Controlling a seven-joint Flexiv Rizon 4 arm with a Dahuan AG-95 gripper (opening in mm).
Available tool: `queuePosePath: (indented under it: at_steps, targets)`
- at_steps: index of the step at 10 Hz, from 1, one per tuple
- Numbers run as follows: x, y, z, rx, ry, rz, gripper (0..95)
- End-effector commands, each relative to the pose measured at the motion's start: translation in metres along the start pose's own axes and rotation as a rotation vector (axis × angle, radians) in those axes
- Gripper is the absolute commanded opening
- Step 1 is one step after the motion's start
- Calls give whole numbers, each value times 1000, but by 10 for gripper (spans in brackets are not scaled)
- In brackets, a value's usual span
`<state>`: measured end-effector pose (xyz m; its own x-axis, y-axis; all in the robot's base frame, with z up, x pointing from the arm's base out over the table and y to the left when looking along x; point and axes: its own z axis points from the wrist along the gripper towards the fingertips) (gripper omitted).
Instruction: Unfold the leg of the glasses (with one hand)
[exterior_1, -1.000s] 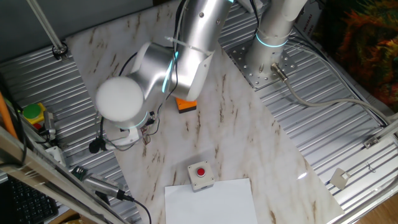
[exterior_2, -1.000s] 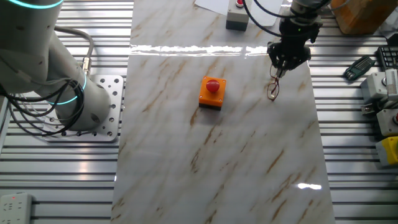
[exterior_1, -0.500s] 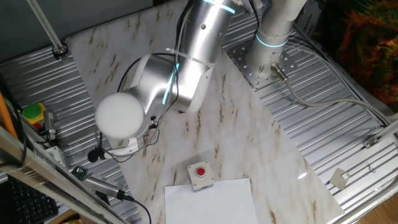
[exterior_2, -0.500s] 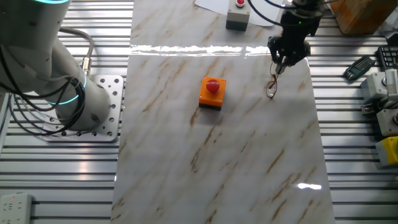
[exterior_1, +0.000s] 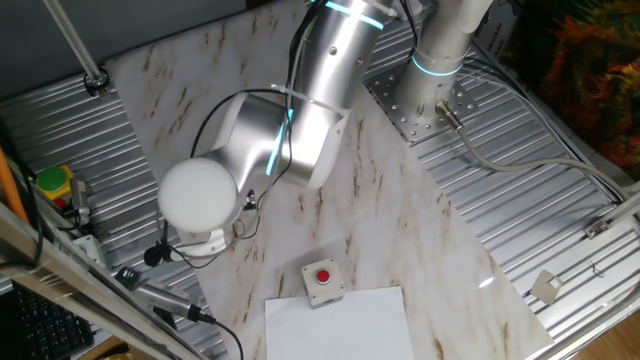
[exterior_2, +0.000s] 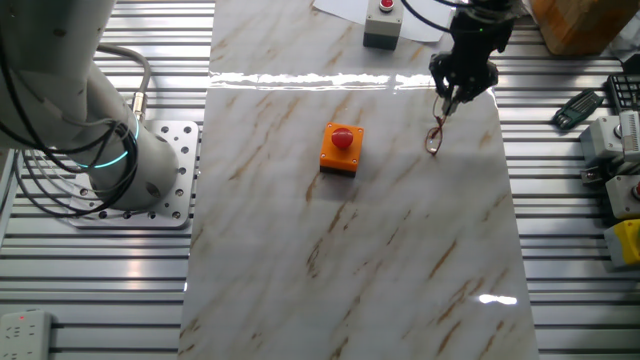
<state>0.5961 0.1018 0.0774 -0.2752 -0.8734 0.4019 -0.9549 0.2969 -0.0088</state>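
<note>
The glasses (exterior_2: 434, 140) are a small thin wire pair hanging above the marble board (exterior_2: 350, 250) near its right edge. One leg runs up from the lenses into my gripper (exterior_2: 448, 103), whose black fingers are pinched together on the leg's tip, just beyond the lenses. In the one fixed view the arm's white joint cap (exterior_1: 199, 194) covers the gripper, and I cannot make out the glasses there.
An orange button box (exterior_2: 340, 148) sits left of the glasses. A grey button box (exterior_2: 381, 28) (exterior_1: 322, 280) and white paper (exterior_1: 340, 325) lie at the board's end. Cables and loose devices (exterior_2: 618, 150) crowd the ribbed metal right of the board.
My gripper has drawn away toward the grey button box end of the board, keeping hold of the leg. The lenses moved slightly with it, and the leg now looks more stretched out.
</note>
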Motion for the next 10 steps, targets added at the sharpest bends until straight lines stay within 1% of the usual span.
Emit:
queuePosePath:
  at_steps: [1,2,5,6,10]
  targets:
    - [-2,1,-1,2,13,4,0]
    - [-3,2,-2,0,19,11,0]
    - [-9,6,-3,-3,63,44,0]
    - [-12,7,-3,-4,73,50,0]
    - [-16,9,-4,0,88,64,0]
